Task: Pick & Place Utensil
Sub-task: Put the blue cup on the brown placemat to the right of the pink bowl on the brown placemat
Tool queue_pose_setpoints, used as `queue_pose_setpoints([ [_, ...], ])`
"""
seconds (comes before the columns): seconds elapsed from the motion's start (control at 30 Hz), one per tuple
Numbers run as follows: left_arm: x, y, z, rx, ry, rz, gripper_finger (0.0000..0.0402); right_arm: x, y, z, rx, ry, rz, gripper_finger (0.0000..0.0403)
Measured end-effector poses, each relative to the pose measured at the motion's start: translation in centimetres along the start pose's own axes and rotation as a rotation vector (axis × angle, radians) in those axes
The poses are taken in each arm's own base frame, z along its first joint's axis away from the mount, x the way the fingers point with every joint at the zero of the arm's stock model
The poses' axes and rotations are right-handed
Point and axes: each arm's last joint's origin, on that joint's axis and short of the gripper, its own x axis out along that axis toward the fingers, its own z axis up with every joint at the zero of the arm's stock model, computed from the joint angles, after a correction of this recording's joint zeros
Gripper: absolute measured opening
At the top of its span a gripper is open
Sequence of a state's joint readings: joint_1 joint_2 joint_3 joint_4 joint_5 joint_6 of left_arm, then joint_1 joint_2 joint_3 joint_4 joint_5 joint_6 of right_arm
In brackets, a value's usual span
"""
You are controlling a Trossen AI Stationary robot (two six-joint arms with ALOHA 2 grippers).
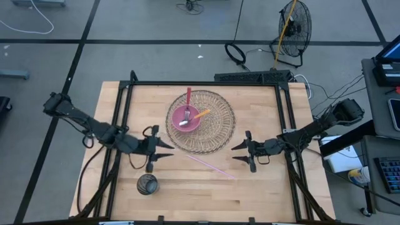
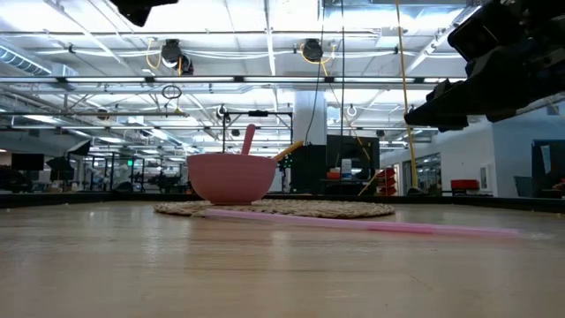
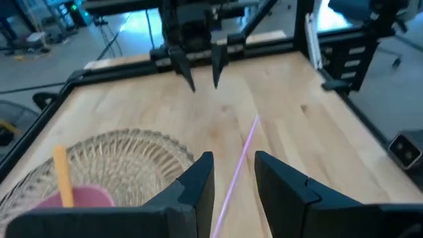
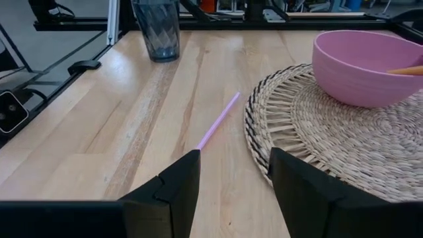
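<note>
Pink straw [image 2: 353,223] lies flat on the table [image 1: 262,194], between the left gripper [image 1: 164,152] and right gripper [image 1: 240,153], both parted and empty. Beyond both tips, a woven mat [image 1: 215,128] carries a pink bowl [image 1: 185,119] holding utensils.

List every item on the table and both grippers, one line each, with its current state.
pink bowl: upright on the mat, holding utensils.
woven mat: flat under the bowl.
fork: in the bowl.
orange utensil: leaning in the bowl.
red utensil: leaning in the bowl.
pink straw: lying flat on the table, untouched.
dark glass: upright, no straw in it.
left gripper: open, empty.
right gripper: open, empty.
</note>
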State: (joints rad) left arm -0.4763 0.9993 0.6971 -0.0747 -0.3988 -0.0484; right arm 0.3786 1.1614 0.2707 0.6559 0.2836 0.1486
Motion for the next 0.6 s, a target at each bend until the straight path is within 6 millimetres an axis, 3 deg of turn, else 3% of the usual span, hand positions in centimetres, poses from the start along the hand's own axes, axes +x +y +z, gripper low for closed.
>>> queue_pose_setpoints([
  [0.3, -2.1, -2.1, -2.7, -0.033, 0.209, 0.073, 0.0115, -0.1, 0.6, 0.8, 0.016, -0.075, 0.138, 0.0171],
  [0.6, -4.2, -5.0, -3.7, -0.205, 0.276, -0.094, 0.0115, -0.1, 0.6, 0.9, -0.004, -0.082, 0.111, 0.0171],
])
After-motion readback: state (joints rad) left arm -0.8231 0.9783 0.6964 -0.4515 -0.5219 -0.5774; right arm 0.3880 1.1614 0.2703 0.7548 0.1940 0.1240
